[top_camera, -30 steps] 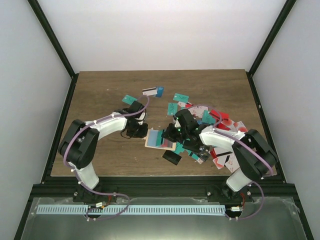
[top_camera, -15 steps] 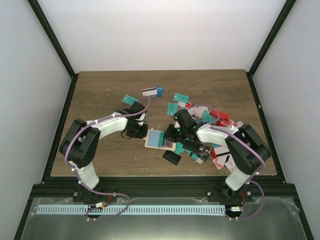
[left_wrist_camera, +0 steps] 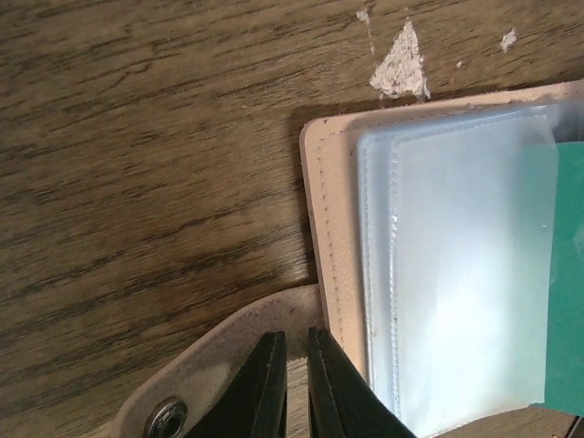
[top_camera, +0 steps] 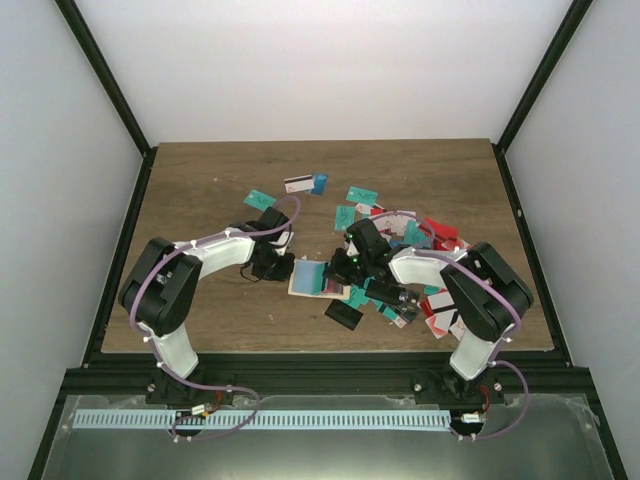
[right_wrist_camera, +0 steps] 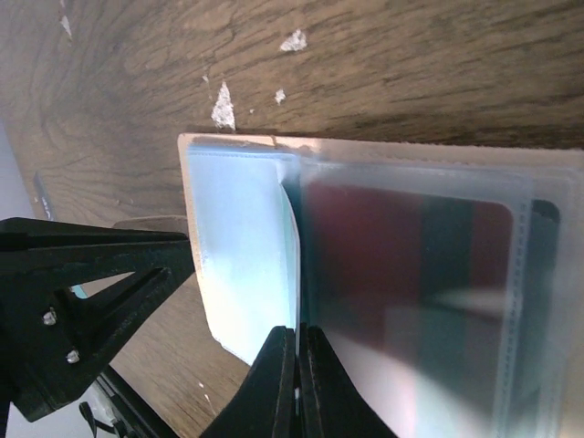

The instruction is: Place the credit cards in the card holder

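The tan card holder (top_camera: 308,278) lay open near the middle of the wooden bench (top_camera: 200,190), its clear sleeves facing up and one holding a dark red card (right_wrist_camera: 365,274). The left hand (left_wrist_camera: 294,365), its fingers almost together, pressed down on the snap tab (left_wrist_camera: 210,374). The right hand (right_wrist_camera: 297,360) was clenched on a teal card (left_wrist_camera: 568,274) at the sleeve's edge. More credit cards (top_camera: 430,240) lay scattered to the right.

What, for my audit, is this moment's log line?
left gripper: shut on card holder flap | right gripper: shut at sleeve edge
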Tool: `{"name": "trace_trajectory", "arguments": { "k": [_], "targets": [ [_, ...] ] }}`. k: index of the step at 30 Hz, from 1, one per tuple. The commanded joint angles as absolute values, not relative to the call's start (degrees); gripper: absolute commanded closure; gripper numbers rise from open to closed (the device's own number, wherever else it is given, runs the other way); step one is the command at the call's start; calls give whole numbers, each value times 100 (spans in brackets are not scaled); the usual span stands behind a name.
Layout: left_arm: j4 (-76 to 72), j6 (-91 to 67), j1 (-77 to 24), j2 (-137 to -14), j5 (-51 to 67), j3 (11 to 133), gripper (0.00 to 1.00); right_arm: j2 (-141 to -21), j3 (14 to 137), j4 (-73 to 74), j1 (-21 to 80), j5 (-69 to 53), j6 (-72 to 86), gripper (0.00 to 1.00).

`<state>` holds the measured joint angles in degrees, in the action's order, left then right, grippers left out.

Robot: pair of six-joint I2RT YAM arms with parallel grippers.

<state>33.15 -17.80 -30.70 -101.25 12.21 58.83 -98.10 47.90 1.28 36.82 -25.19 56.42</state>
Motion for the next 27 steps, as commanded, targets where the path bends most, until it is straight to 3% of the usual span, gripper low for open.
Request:
{"name": "trace_trajectory", "arguments": {
  "k": [1,27],
  "targets": [
    [3276,-1688,-3050,-10199,1335,5729,90,-9988,4852,-155,3627,-2604,5781,99],
    [3294,-1696,-3050,-10248,1502,5679,91,-10426,4484,-1761,3587,-3150,6155,99]
  ]
}}
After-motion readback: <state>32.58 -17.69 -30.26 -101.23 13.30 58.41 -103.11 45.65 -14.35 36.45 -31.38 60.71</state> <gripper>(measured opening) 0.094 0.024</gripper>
